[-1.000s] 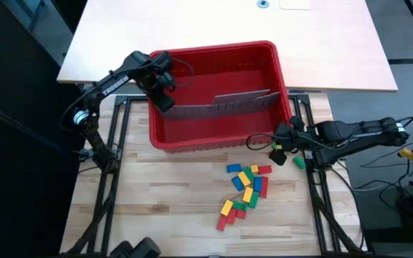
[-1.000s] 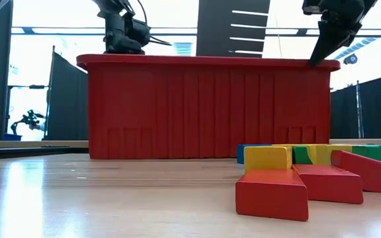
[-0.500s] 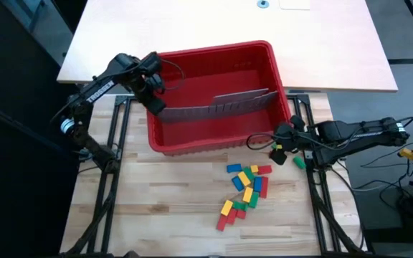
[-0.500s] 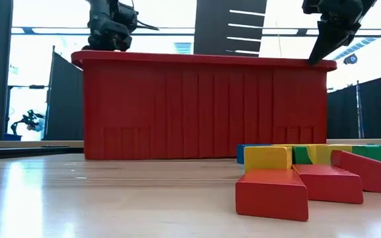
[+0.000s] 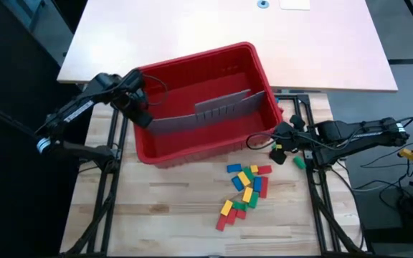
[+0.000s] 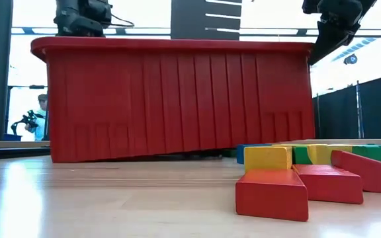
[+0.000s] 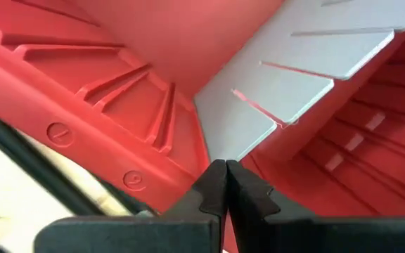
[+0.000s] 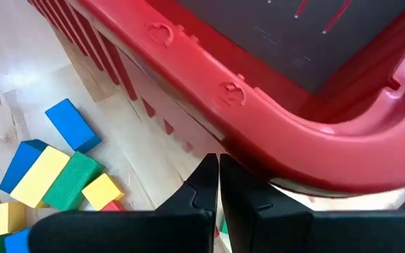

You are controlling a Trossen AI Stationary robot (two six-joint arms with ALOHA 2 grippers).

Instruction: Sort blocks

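Roughly a dozen and a half blocks [image 5: 244,188] lie loose on the wooden table [image 5: 171,215] in one small heap toward its near right part, red, green, blue and yellow mixed together; an exact count is not possible where they overlap. In the low view the nearest are two red blocks [image 6: 272,194], with a yellow block [image 6: 267,157] just behind them. One lone green block [image 5: 299,163] lies apart from the heap, close to the table's right edge and just beside the right arm.

One red bin [image 5: 165,149] stands beyond the heap, near the middle of the table, turned askew to the table's edges. In the low view its right end is lifted off the wood while its left end rests down. Inside it, one grey slotted panel [image 5: 224,110] stands across the bin from side to side; no blocks show inside it.

The right tool [image 5: 277,145] hangs at the bin's near right corner, above the table between the bin and the heap; its wrist view shows the two fingers pressed together with nothing between them, just outside the red rim. The left tool [image 5: 140,115] is at the bin's left wall; its wrist view shows the fingers [image 7: 248,199] closed tip to tip at the inner face of that wall, beside the end of the grey panel, though whether they pinch the rim cannot be told.
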